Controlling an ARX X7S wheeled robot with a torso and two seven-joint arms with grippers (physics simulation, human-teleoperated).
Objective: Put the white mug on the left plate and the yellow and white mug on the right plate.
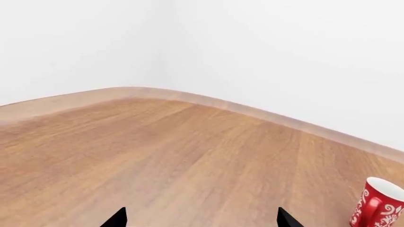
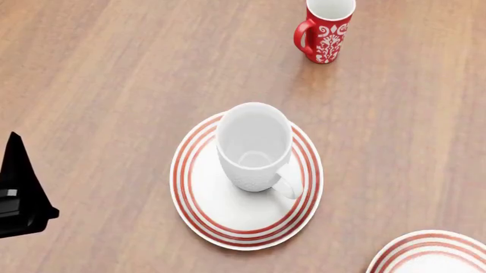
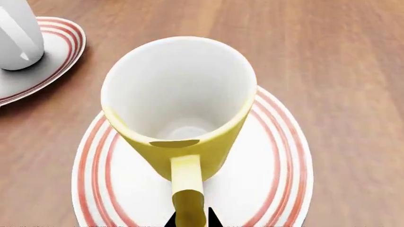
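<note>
**Glazed mugs on ringed plates: seating and grasp points**

We see the white mug [image 2: 254,147] upright on the left plate [image 2: 199,211], and the yellow and white mug [image 3: 180,106] on the right plate [image 3: 277,156], its handle pinched by the right hand [image 3: 191,218]. We judge both mugs rigid, slick and chippable; handles offer the best hold. The left hand [image 1: 202,218] gapes wide and empty over the wooden surface [image 1: 189,156], near a red mug [image 1: 379,203].

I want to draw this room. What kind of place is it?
Probably a simulated dining tabletop: a brown wooden table against plain white walls, holding round white red-ringed plates and a red patterned mug.
</note>
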